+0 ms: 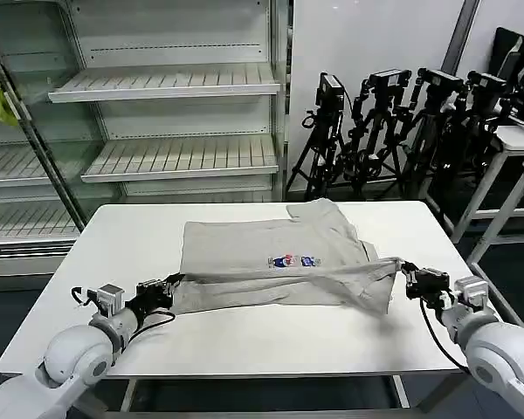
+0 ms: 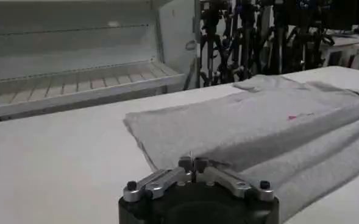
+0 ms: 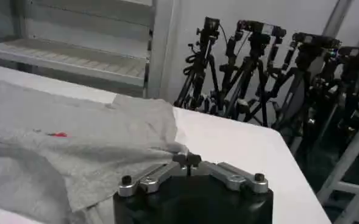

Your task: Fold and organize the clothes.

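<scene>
The left end effector (image 1: 172,285) and right end effector (image 1: 405,273), raised above the near edge of the white surface (image 1: 244,336), are each clamped on the grey T-shirt (image 1: 271,249). Its near hem stretches taut between them, lifted above the rest lying flat mid-surface.

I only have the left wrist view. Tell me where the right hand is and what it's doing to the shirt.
Observer: In the head view the right hand is at the shirt's near right corner, pinching the hem, level with the left hand at the opposite corner.
Operator: Report the hem between them.
Observer: It runs as a taut, lifted band from hand to hand, over the lower part of the shirt and just below the chest print.
Operator: Say what lies behind the shirt on the right.
Observer: A row of black tripods stands on the floor beyond the white table.
</scene>
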Controlling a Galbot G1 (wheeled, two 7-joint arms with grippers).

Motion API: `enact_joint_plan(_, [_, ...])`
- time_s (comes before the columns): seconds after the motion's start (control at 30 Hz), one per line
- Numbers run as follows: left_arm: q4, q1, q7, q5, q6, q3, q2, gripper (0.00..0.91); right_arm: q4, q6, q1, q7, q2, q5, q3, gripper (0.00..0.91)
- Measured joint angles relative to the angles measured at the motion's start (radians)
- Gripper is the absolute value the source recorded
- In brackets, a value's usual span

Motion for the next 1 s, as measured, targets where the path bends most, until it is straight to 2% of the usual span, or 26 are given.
enact_joint_plan(0.4, [0.038,-0.044,0.002,0.012,-0.003,0.017,0.006,0.06,-0.047,0.009,0.155,-0.005,0.038,-0.043,-0.181,0.0])
enact_joint_plan(0.43, [0.038,-0.044,0.002,0.014,-0.004,0.02,0.004,0.222,-0.049,0.008,0.161,-0.004,0.039,-0.047,-0.188,0.0])
enact_joint_plan(0.47, [0.038,-0.044,0.002,0.017,-0.004,0.023,0.002,0.907,-0.051,0.007,0.166,-0.003,0.04,-0.051,-0.195,0.272])
enact_joint_plan(0.5, [0.04,-0.044,0.002,0.02,-0.005,0.026,0.0,0.907,-0.053,0.005,0.169,0.0,0.04,-0.055,-0.2,0.645])
enact_joint_plan(0.53, [0.042,-0.044,0.003,0.023,-0.007,0.03,-0.003,0.907,-0.055,0.003,0.173,0.002,0.04,-0.058,-0.204,0.867])
enact_joint_plan(0.63, [0.05,-0.047,0.003,0.032,-0.012,0.037,-0.012,0.907,-0.065,0.003,0.179,0.008,0.039,-0.069,-0.211,0.907])
enact_joint_plan(1.0, [0.096,-0.063,-0.013,0.078,-0.035,0.031,-0.035,0.907,-0.121,0.01,0.171,0.037,0.046,-0.103,-0.173,0.907])
